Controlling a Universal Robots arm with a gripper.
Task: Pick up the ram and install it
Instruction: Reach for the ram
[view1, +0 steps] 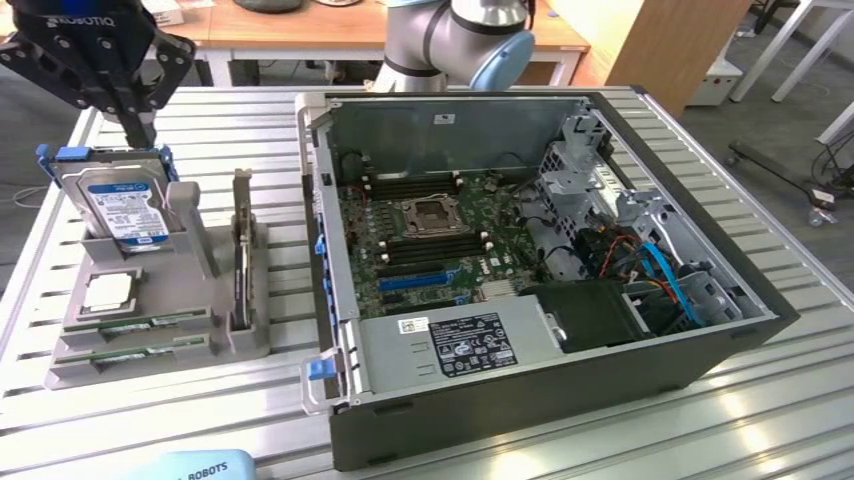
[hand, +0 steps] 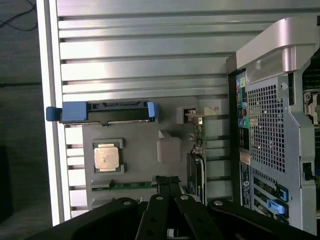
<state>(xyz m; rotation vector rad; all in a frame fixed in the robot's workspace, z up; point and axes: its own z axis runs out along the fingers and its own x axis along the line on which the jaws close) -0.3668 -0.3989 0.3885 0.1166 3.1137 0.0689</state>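
Two green ram sticks (view1: 139, 325) (view1: 134, 352) lie flat in slots at the near end of a grey holder tray (view1: 160, 370). In the wrist view one ram stick (hand: 131, 185) shows as a green strip just beside my fingertips. My gripper (view1: 136, 135) hangs above the middle of the tray, on the ram side of the hard drive, well above the ram. Seen from the wrist, the gripper (hand: 167, 181) is shut with its fingers pressed together and nothing between them.
The tray also holds an upright hard drive (view1: 120, 205) with blue brackets, a square silver processor (view1: 110, 290) and a tall dark expansion card (view1: 240, 265). An open computer case (view1: 534, 260) with its motherboard stands at the exterior view's right on the slatted metal table (view1: 747, 420).
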